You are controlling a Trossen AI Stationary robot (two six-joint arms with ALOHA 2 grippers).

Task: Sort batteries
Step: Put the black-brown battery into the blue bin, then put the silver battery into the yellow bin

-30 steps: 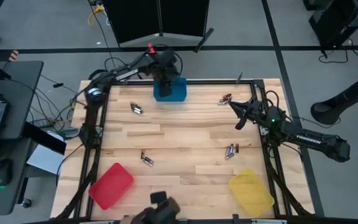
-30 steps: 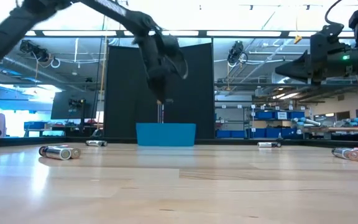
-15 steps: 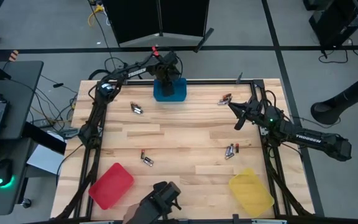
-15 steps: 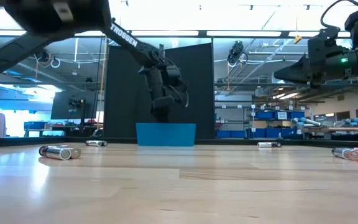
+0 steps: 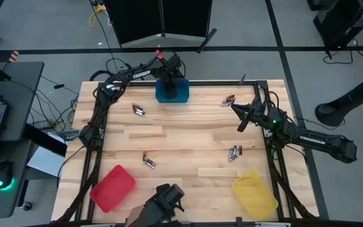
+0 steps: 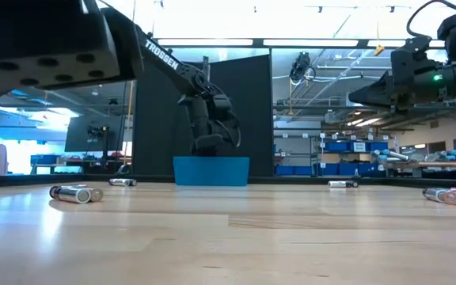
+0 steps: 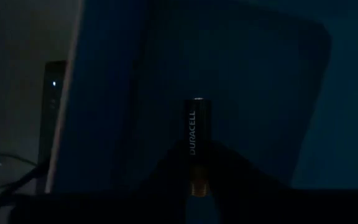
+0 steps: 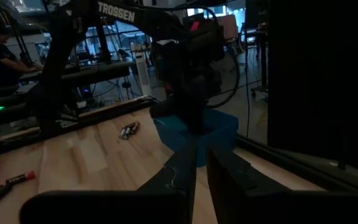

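My left gripper (image 5: 169,78) hangs over the blue bin (image 5: 172,92) at the table's far edge, pointing steeply down, shut on a dark battery (image 7: 195,134) with a copper end. In the low view its fingers dip behind the bin's wall (image 6: 210,170). Loose batteries lie on the wood at the far left (image 5: 138,110), near left (image 5: 148,161), far right (image 5: 227,99) and near right (image 5: 234,152). At the right side my right gripper (image 5: 239,118) waits above the table, held level, slightly open and holding nothing. My left gripper has the battery by its copper end (image 7: 195,184), between its two fingers. The fingers come from above, pointing down into the blue bin. The battery sticks out beyond them, lengthwise along them, its dark end downward. The view is too dark to tell more of the hold.
A red bin (image 5: 113,187) stands at the near left corner and a yellow bin (image 5: 254,193) at the near right. A dark arm part reaches in at the near edge. Bare wood lies across the table's middle.
My left gripper has sunk toward the blue bin with the battery, from well above the rim to down at it. The battery below the fingers, seen above the bin earlier in the low view, is now hidden behind its wall.
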